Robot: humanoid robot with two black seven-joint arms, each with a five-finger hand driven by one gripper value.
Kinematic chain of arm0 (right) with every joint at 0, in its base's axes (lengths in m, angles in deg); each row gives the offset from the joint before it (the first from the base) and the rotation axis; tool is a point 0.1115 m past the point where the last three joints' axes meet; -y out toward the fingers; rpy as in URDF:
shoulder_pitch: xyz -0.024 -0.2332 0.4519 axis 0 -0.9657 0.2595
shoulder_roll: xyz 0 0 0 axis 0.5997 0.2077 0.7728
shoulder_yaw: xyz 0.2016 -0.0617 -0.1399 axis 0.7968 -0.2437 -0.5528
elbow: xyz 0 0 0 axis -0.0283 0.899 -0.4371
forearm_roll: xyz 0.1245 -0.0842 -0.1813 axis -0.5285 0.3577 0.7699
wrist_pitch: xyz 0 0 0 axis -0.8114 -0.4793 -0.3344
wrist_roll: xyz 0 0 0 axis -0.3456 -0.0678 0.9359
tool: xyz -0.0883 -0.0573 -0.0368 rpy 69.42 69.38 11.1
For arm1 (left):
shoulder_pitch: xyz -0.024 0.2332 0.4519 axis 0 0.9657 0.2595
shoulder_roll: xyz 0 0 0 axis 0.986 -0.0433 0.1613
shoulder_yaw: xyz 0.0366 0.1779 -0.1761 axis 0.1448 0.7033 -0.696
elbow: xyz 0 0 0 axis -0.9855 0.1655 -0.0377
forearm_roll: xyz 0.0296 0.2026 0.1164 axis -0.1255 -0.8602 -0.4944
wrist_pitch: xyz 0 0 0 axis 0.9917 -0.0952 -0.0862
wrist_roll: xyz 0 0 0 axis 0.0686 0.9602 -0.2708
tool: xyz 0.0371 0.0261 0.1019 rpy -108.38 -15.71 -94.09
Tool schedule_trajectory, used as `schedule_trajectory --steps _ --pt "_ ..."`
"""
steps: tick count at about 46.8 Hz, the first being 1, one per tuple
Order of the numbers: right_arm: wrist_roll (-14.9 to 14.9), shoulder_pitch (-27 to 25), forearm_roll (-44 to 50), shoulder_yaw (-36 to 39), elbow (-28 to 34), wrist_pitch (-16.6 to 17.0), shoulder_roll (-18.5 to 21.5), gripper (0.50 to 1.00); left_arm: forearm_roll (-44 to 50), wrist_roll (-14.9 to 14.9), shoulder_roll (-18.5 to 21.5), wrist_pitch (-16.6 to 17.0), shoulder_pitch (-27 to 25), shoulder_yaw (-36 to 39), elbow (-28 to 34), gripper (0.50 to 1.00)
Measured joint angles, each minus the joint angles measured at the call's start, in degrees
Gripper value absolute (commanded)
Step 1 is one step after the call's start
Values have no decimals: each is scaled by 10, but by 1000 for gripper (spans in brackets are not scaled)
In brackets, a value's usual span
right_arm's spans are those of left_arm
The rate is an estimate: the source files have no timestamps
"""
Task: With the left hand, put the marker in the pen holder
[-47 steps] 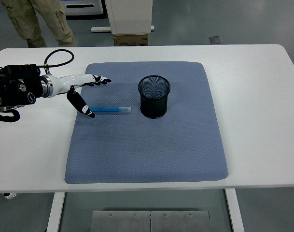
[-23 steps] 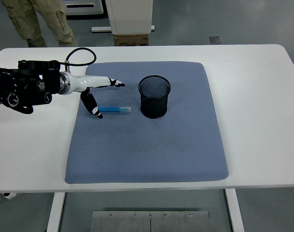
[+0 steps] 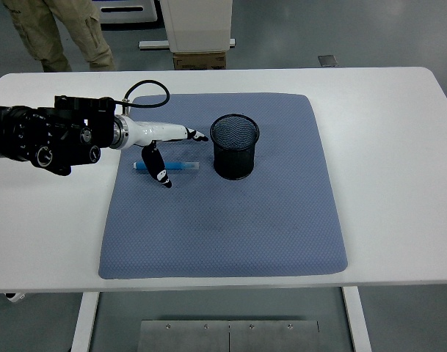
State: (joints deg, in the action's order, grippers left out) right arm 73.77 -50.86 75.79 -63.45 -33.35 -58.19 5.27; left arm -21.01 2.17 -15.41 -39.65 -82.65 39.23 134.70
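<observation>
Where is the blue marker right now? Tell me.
In the head view, the blue marker lies flat on the grey mat, just left of the black mesh holder, beneath the open left hand.

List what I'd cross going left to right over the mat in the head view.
Left hand with open fingers → blue marker lying on the blue mat → black mesh pen holder.

One marker (image 3: 168, 166), one pen holder (image 3: 235, 146), one blue mat (image 3: 230, 220), one table (image 3: 399, 183).
</observation>
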Motion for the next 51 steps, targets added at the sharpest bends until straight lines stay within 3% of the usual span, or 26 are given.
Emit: schedule_trajectory --steps 8,19,21,29,32,48,51 --pt "0 0 0 0 0 0 0 1000 0 -49 -3 0 -3 0 0 1000" --pt "0 0 0 0 0 0 0 1000 0 -54 -15 -4 -5 6 0 1000" --pt "0 0 0 0 0 0 0 1000 0 -54 -17 -9 -6 11 0 965" --pt "0 0 0 0 0 0 0 1000 -1 -54 -22 -25 -7 13 -3 918" --pt "0 0 0 0 0 0 0 1000 -7 -54 -23 -25 -7 13 -3 877" --pt "0 0 0 0 0 0 0 1000 -32 -54 -30 -26 -8 13 -25 818" --pt "0 0 0 0 0 0 0 1000 -33 -54 -33 -26 -8 13 -25 783"
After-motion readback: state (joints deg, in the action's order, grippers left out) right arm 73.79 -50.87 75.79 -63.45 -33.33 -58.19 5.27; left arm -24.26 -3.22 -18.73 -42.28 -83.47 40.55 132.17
